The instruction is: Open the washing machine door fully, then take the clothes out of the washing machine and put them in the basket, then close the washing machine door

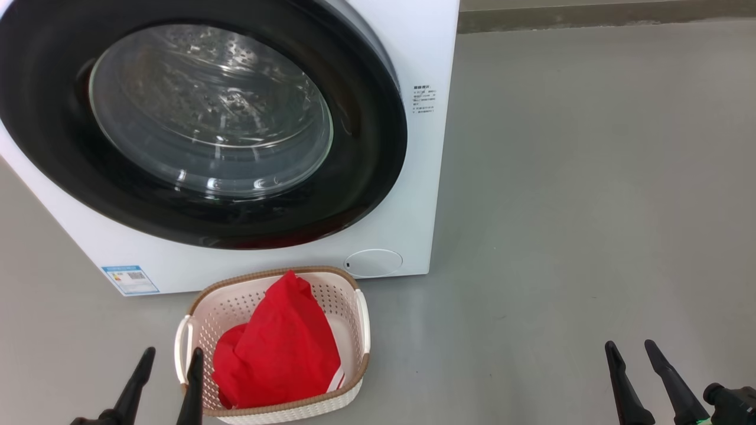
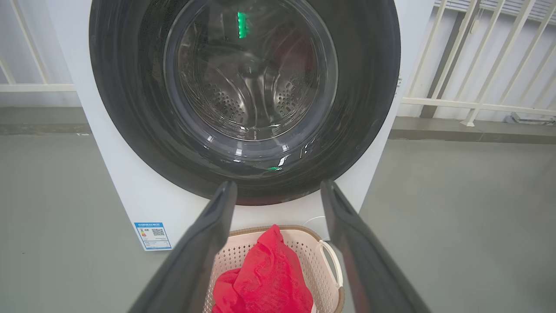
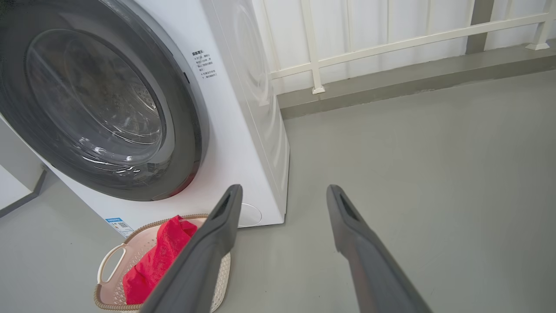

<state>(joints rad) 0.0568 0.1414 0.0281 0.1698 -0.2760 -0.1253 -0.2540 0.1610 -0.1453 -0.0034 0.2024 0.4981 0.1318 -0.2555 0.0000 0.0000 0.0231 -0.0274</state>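
The white washing machine [image 1: 413,224] fills the upper left of the head view. Its door [image 1: 366,147], a glossy black rim around a clear glass bowl, lies shut against the front, and bare steel drum shows through the glass. The cream basket [image 1: 236,301] stands on the floor just before the machine, with bright red clothes [image 1: 283,348] heaped inside. My left gripper [image 1: 172,352] hovers open at the basket's left handle, fingers empty. My right gripper [image 1: 629,345] is open over bare floor far to the right. The left wrist view looks past the open left gripper [image 2: 278,184] at the door [image 2: 360,108] and basket [image 2: 304,237].
A small round flap [image 1: 373,262] and a blue label sticker [image 1: 130,279] sit low on the machine front. Grey floor [image 1: 590,206] stretches to the right of the machine. A white railing [image 3: 391,43] on a raised kerb [image 3: 412,82] runs behind.
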